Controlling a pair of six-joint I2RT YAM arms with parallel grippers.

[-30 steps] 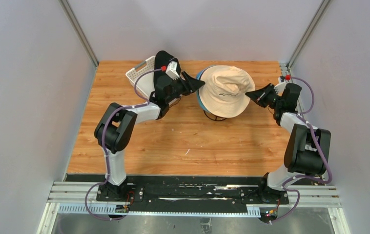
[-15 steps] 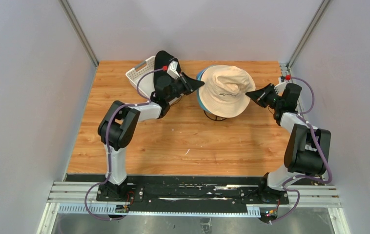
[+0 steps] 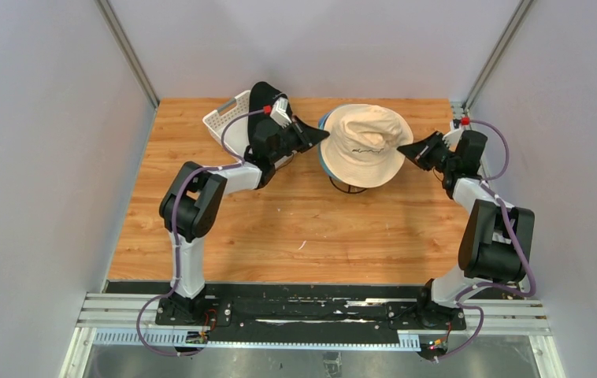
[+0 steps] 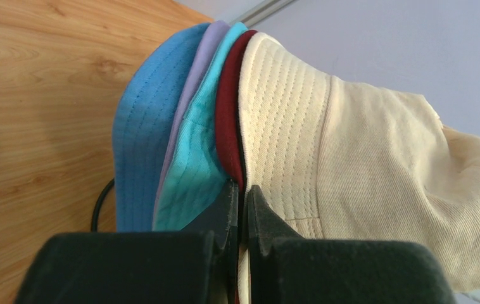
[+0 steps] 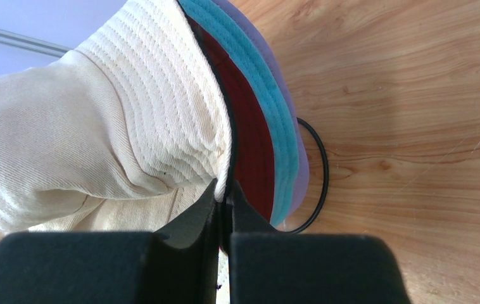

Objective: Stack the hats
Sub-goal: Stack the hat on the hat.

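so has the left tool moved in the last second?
No, not noticeably. Against the white lattice basket, the left tool holds the same spot at the brim of the beige hat; only its jaws have closed on that brim.

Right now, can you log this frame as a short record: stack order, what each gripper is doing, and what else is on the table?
Stack, bottom to top: blue hat, lavender hat, teal hat, dark red hat, beige hat
Support: black wire stand under the stack
Left gripper: shut on the beige hat's brim
Right gripper: shut on the brim's opposite side
Basket: white basket, far left on the table
Black shape at basket: possibly a hat, partly hidden
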